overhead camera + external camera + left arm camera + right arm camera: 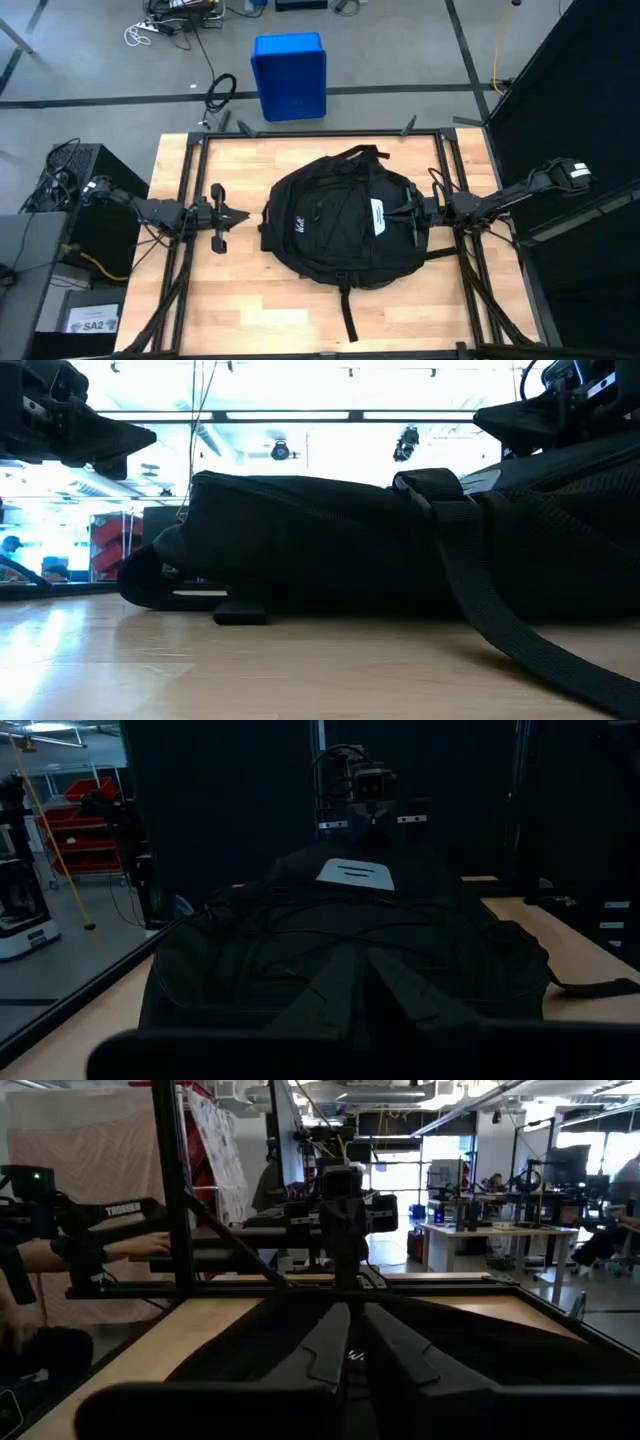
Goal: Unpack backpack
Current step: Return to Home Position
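Backpack (335,225), large, rounded and of black fabric, lies flat in the middle of the light wooden table (230,310), its small white rectangular label (378,216) facing up on the half nearer the right arm and a small white logo print (299,226) on the half nearer the left arm. One black strap (347,315) trails from it across the bare wood toward the table's front edge. The right gripper (418,212) hangs over the label-side edge of the bag, its two dark fingers drawn together with nothing between them (the right wrist view shows them meeting at a point). The left gripper (243,216) is held just beside the opposite edge, above bare wood and pointing at the bag, its fingers likewise pressed together and empty. A black metal frame (185,200) runs round the table. On the grey floor beyond the far edge stands a blue rectangular plastic box (290,75), well apart from the bag.
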Motion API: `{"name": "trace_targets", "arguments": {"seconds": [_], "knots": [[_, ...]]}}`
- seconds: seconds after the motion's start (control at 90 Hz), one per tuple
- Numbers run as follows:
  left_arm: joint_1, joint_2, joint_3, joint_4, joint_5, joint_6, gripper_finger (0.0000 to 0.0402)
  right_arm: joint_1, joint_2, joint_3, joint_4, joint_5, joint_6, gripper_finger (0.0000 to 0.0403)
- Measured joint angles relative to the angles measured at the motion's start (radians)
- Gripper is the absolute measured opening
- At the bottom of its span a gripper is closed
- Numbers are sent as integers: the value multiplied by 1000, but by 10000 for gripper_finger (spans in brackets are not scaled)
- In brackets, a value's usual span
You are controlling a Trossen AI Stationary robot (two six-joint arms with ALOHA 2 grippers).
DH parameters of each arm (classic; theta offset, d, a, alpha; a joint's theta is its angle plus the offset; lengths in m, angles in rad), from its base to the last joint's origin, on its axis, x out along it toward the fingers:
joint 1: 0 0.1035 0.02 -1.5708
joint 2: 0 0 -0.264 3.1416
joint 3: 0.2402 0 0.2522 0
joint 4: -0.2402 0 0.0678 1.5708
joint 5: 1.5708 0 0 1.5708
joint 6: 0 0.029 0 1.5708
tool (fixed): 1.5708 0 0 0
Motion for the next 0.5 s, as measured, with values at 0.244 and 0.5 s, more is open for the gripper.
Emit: {"name": "trace_targets", "arguments": {"seconds": [0.244, 0.5], "knots": [[0, 0, 0, 0, 0, 0, 0, 0, 0, 0, 0, 0, 0, 5], [0, 0, 0, 0, 0, 0, 0, 0, 0, 0, 0, 0, 0, 14]]}}
